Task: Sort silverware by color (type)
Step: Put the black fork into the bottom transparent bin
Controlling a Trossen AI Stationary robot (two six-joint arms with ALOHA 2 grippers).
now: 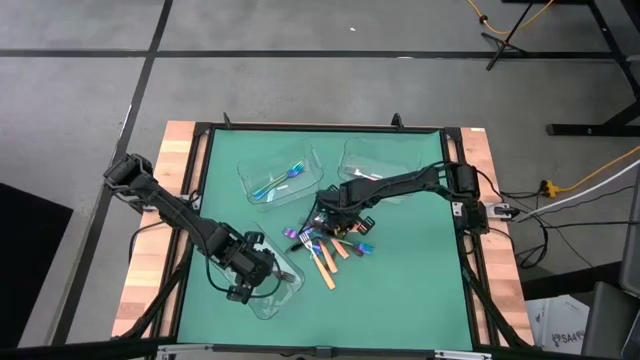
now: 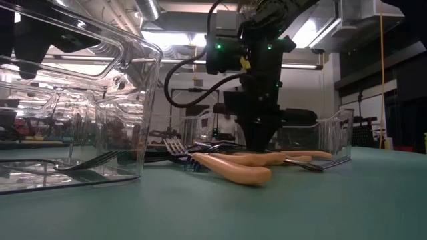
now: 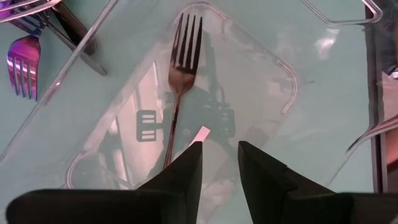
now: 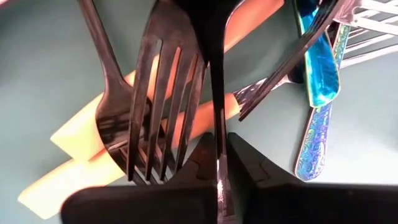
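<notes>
Right wrist view: slim glossy dark fork (image 4: 163, 93)

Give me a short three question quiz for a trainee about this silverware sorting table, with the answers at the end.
1. True or false: the right claw is shut on a dark slim utensil handle in the pile at mid-table.
2. Which tray is the left claw over? A) the clear plastic tray with the iridescent blue utensils; B) the near clear plastic tray holding one dark brown fork.
3. Fill in: the handles lying nearest in the low view are ____ coloured.

Key: 1 true; 2 B; 3 orange.
</notes>
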